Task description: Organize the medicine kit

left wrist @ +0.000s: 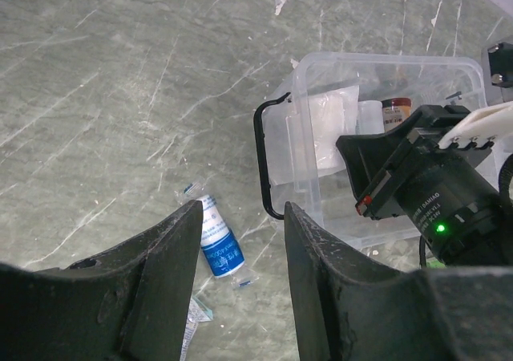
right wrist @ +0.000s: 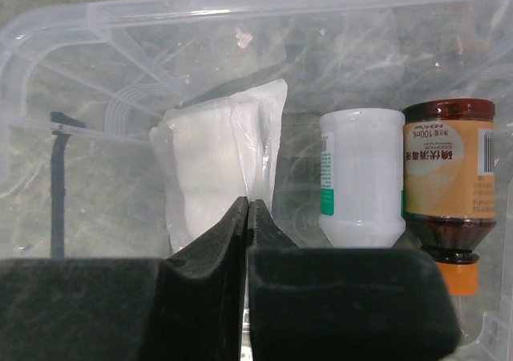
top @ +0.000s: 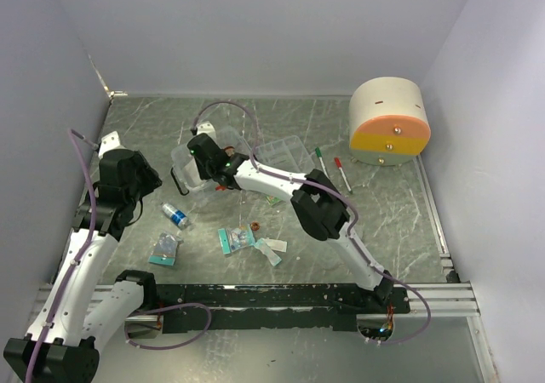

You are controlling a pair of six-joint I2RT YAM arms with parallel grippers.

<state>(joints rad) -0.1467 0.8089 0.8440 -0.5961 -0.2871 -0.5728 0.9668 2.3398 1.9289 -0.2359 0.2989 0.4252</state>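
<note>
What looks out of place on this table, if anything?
The clear divided tray lies outside the medicine kit, on the table beside it. A small blue-labelled bottle and a few flat packets lie scattered on the near side, and two pens lie by the tray. Nothing looks spilled or broken.

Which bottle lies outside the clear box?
The small blue-labelled bottle on the table; the white bottle and the brown bottle lie inside the box.
</note>
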